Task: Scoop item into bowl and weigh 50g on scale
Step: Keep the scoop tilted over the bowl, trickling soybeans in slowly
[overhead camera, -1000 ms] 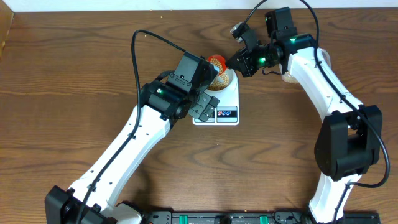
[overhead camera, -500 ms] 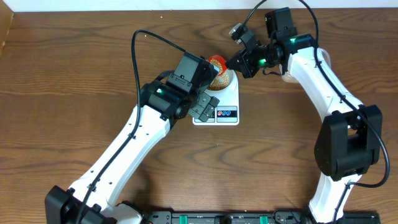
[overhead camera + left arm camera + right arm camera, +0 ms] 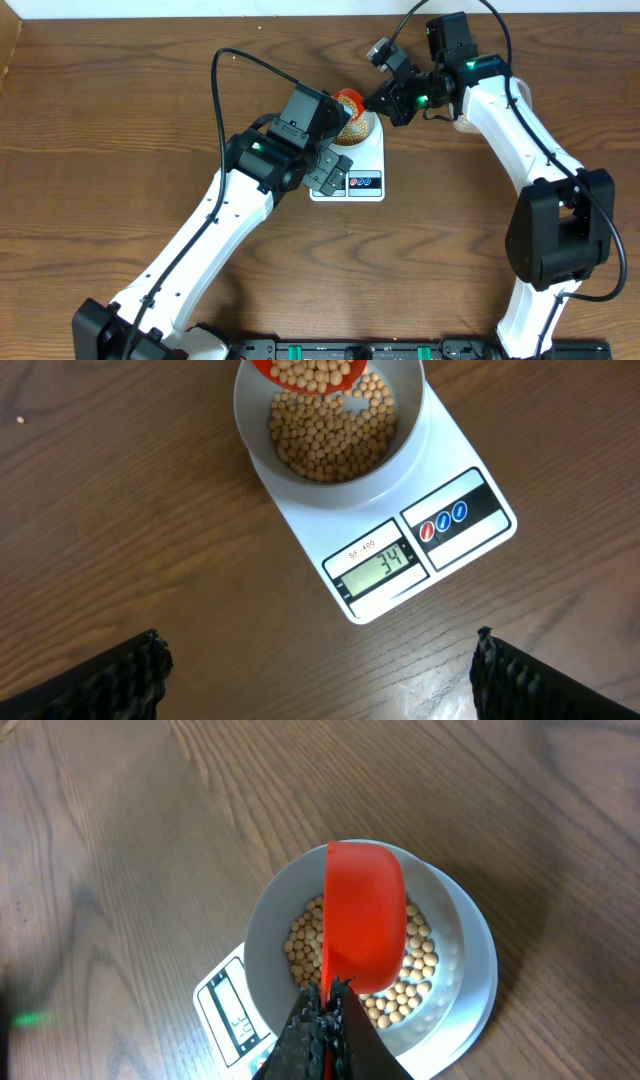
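The pale blue-grey bowl (image 3: pixel 415 425) sits on the white scale (image 3: pixel 470 535), whose display (image 3: pixel 378 568) reads 34. Tan beans (image 3: pixel 330 435) lie in the bowl. My right gripper (image 3: pixel 325 1005) is shut on the handle of a red scoop (image 3: pixel 365 915), held tilted over the bowl (image 3: pixel 265 935); in the left wrist view the scoop (image 3: pixel 310 372) still holds beans. My left gripper (image 3: pixel 320 670) is open and empty, hovering over the front of the scale. In the overhead view the scoop (image 3: pixel 348 99) and scale (image 3: pixel 365 170) lie between my left gripper (image 3: pixel 338 175) and right gripper (image 3: pixel 378 100).
Brown wooden table (image 3: pixel 120 150) all round. A pale container edge (image 3: pixel 465 125) shows behind the right arm at the back right. The left arm's black cable (image 3: pixel 222 90) arcs over the table behind the left wrist.
The right wrist has not moved. The left arm, bowl and scale have not moved.
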`<state>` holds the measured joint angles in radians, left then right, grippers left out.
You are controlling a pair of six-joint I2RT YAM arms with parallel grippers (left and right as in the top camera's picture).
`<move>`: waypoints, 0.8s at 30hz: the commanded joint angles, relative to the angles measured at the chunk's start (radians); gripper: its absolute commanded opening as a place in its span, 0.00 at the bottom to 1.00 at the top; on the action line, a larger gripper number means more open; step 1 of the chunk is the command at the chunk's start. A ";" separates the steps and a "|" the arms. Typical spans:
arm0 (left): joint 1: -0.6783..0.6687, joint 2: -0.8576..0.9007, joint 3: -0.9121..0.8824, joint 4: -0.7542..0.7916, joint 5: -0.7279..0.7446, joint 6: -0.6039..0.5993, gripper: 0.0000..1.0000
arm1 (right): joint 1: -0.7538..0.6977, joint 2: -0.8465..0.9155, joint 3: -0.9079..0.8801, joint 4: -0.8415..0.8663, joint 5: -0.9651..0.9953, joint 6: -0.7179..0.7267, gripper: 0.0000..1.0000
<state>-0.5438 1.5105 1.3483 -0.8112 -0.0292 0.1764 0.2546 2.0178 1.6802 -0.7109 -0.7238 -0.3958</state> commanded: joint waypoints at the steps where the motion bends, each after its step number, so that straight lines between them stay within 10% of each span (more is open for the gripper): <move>1: 0.004 0.001 -0.008 -0.004 -0.005 -0.009 0.98 | 0.007 -0.021 0.003 0.000 -0.008 -0.032 0.01; 24: 0.004 0.001 -0.008 -0.004 -0.005 -0.009 0.98 | 0.007 -0.021 0.003 0.000 -0.008 -0.158 0.01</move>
<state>-0.5438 1.5105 1.3483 -0.8112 -0.0292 0.1764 0.2546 2.0178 1.6802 -0.7109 -0.7238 -0.5045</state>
